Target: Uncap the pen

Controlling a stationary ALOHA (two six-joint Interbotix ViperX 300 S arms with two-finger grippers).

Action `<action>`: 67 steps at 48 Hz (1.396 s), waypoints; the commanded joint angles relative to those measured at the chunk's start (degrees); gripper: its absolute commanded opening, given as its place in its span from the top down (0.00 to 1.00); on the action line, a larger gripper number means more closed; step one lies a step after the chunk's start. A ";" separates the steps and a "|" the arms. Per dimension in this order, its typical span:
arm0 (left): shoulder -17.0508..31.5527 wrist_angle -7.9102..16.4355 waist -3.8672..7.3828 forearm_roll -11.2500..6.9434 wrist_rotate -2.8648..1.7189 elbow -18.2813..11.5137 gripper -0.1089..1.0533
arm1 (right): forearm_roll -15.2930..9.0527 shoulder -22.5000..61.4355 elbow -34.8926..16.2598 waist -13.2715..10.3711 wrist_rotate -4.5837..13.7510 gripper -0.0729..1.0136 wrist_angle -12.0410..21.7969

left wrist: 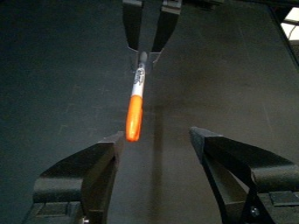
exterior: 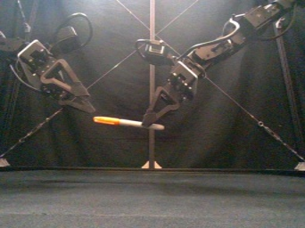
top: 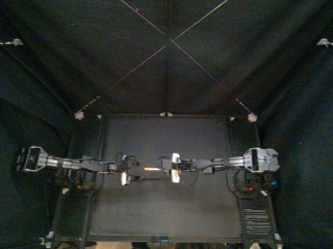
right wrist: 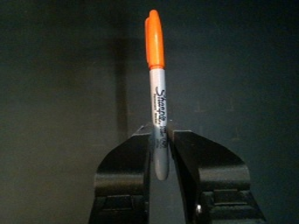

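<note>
Barely begun — the pen [exterior: 125, 122] hangs level above the table [exterior: 152, 200], its barrel clamped in the right gripper [right wrist: 160, 144], orange cap [left wrist: 133, 118] on, the left gripper [left wrist: 152, 166] gaping empty above the table too — grasp and pull remain.

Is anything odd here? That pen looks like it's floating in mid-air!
Nothing is wrong. The pen is not floating: the right gripper is shut on its grey end, holding it roughly level above the table. Its orange cap is on and points toward the left gripper, whose fingers are open.
</note>
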 commanded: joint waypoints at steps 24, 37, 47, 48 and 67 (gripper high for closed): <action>0.00 -1.67 1.41 -0.09 0.00 -1.85 0.11 | -1.41 -3.16 -4.04 1.49 -0.44 0.43 -2.29; 0.00 -1.67 1.93 0.00 -0.09 -2.02 0.24 | -1.41 -3.34 -4.04 1.49 -0.62 0.43 -3.25; 0.00 -1.67 2.37 -0.09 0.09 -2.20 0.39 | -1.41 -3.34 -3.78 1.49 -0.62 0.43 -3.16; 0.00 -1.67 2.37 -0.09 0.09 -2.11 0.40 | -1.49 -3.34 -3.69 1.49 -0.62 0.43 -3.16; -5.45 -1.41 3.08 0.00 0.09 1.32 0.46 | -2.20 -4.75 -1.23 1.49 0.35 0.43 -2.29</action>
